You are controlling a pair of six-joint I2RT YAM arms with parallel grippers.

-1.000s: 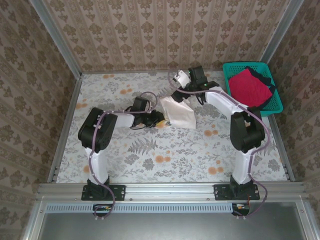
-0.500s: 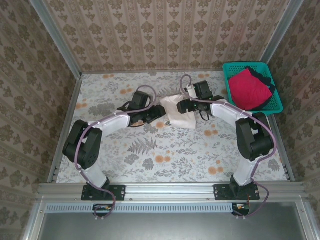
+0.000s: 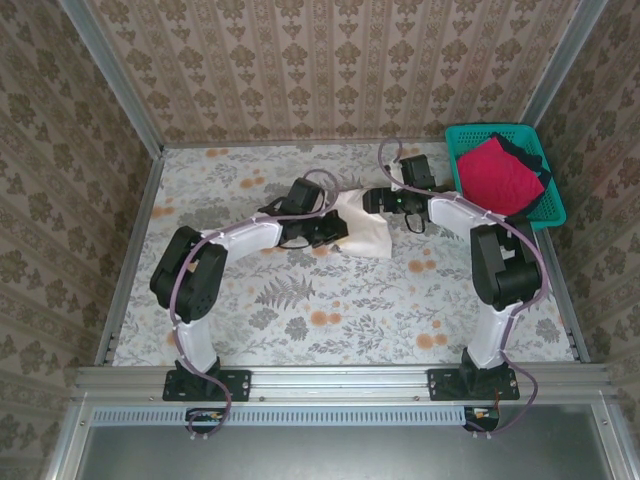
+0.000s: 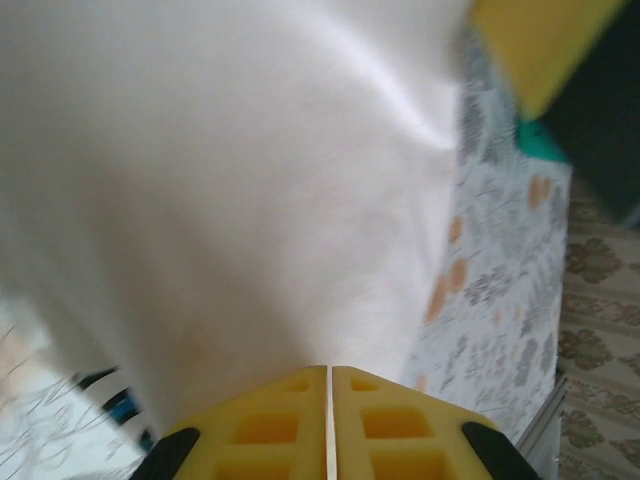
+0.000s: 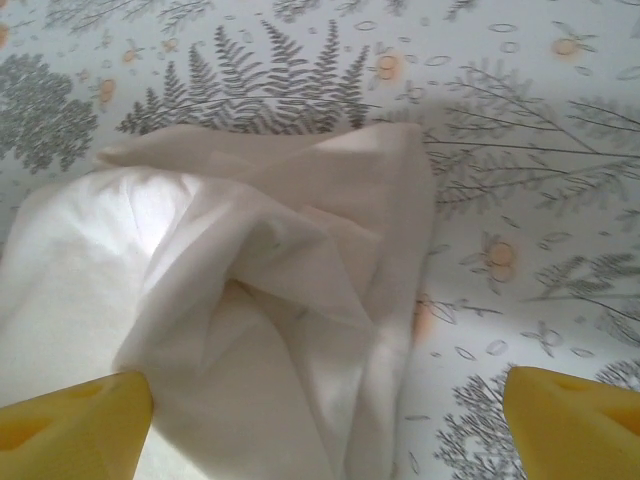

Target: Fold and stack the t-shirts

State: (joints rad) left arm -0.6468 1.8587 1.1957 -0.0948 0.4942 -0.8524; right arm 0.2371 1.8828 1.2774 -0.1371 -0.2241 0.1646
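Note:
A cream-white t-shirt (image 3: 367, 230) lies crumpled on the floral table, mid-back. In the left wrist view its cloth (image 4: 230, 180) covers most of the frame, and a bit of blue print (image 4: 112, 402) peeks out low on the left. My left gripper (image 3: 335, 230) is at the shirt's left edge, its yellow jaws (image 4: 328, 372) pressed together on the cloth. My right gripper (image 3: 378, 200) hovers over the shirt's far edge, open (image 5: 325, 440) and straddling the bunched folds (image 5: 260, 290). A crimson-red t-shirt (image 3: 497, 176) and a dark one (image 3: 522, 150) lie in the basket.
The teal mesh basket (image 3: 552, 212) stands at the back right corner, close to the right arm's elbow. Patterned walls close in the table at the back and both sides. Bare floral tabletop (image 3: 330, 310) stretches in front of the shirt.
My left gripper slid right to the shirt's edge and closed there. The right gripper swung toward the front and right, coming low over the shirt's far edge, still open.

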